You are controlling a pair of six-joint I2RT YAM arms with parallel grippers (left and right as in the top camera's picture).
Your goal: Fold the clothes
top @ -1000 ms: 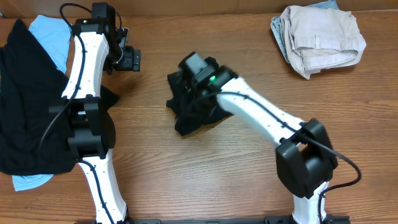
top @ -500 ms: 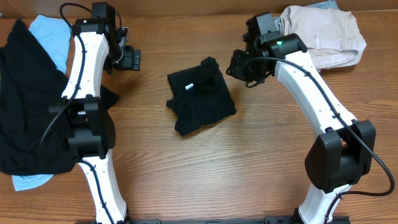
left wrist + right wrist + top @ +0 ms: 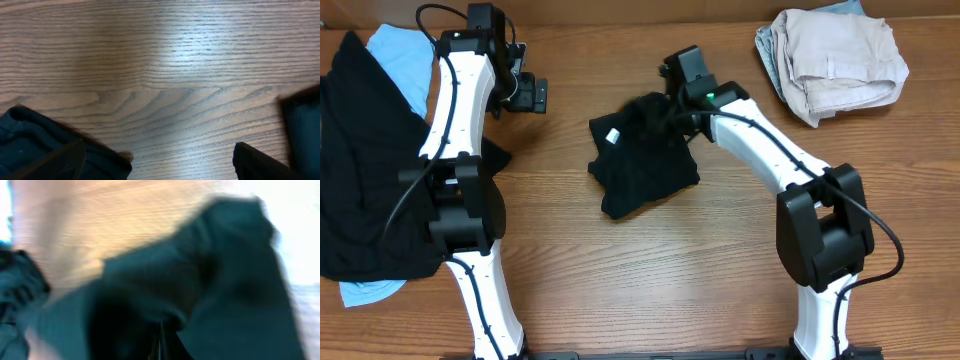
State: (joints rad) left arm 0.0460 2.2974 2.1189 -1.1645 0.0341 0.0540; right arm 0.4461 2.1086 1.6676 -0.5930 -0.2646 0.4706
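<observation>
A folded black garment (image 3: 642,165) with a small white tag (image 3: 613,136) lies mid-table. My right gripper (image 3: 665,108) is at its far right corner, and that corner looks bunched up. The right wrist view is blurred; black fabric (image 3: 210,280) fills it, and the jaws (image 3: 161,340) look closed on it. My left gripper (image 3: 527,95) hangs open and empty over bare wood at the back left; its fingers (image 3: 160,170) stand wide apart. A big pile of black clothes (image 3: 370,170) lies at the left over light-blue pieces (image 3: 405,55).
A folded beige stack (image 3: 835,60) with a light-blue edge sits at the back right. The left arm's base and links (image 3: 465,200) stand next to the black pile. Black fabric (image 3: 30,140) shows at the lower left of the left wrist view.
The right gripper left the black garment, swung toward the beige stack, then came back to the garment's far right corner. The garment's tag now shows. The left arm has not moved.
</observation>
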